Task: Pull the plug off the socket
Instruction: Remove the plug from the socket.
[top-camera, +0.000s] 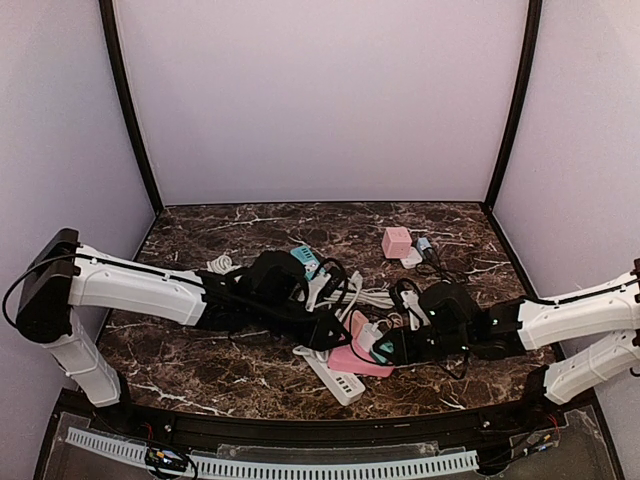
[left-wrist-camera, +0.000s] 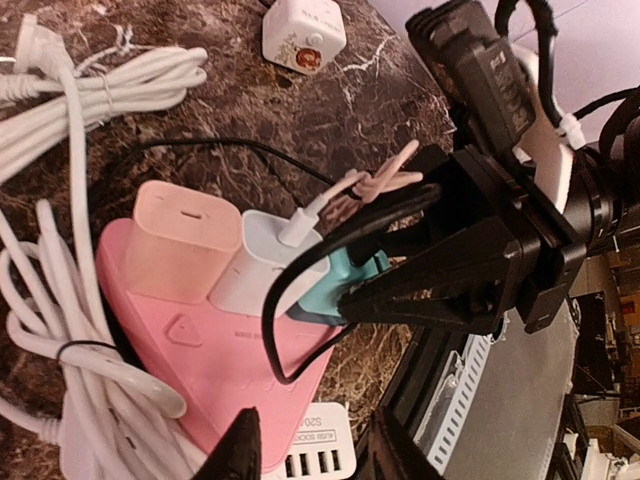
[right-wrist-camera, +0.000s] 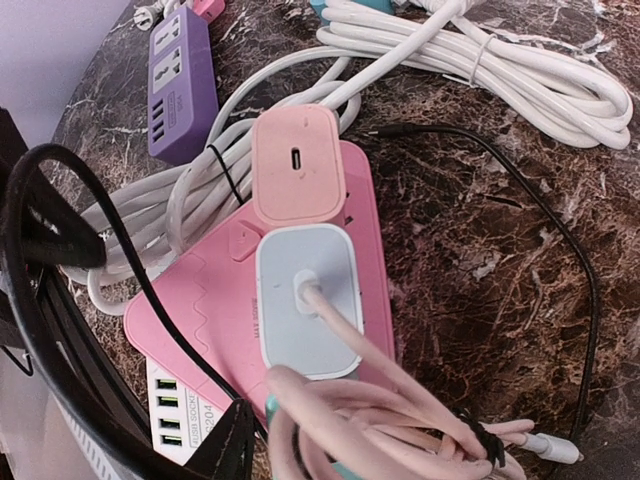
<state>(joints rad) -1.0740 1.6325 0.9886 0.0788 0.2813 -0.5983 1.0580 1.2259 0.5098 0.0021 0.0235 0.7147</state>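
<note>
The pink socket (top-camera: 372, 368) lies at the front middle of the table with three plugs in it. Farthest along it is a pink adapter (right-wrist-camera: 297, 165), then a white adapter (right-wrist-camera: 305, 300) with a pink cable, then a teal plug (left-wrist-camera: 335, 290) at the near end. My right gripper (top-camera: 395, 347) is at the teal plug, and its black fingers (left-wrist-camera: 430, 290) are still partly open. My left gripper (left-wrist-camera: 315, 445) is above the socket's (left-wrist-camera: 220, 370) narrow corner, jaws partly closed. One finger is above the pink edge. Neither finger touches it.
A white USB strip (top-camera: 340, 380) lies under the pink socket's corner. Coiled white cables (right-wrist-camera: 480, 60) and a purple power strip (right-wrist-camera: 180, 75) lie behind. A pink cube charger (top-camera: 397, 241) sits at the back right. A thin black cable (right-wrist-camera: 560, 250) loops over the marble.
</note>
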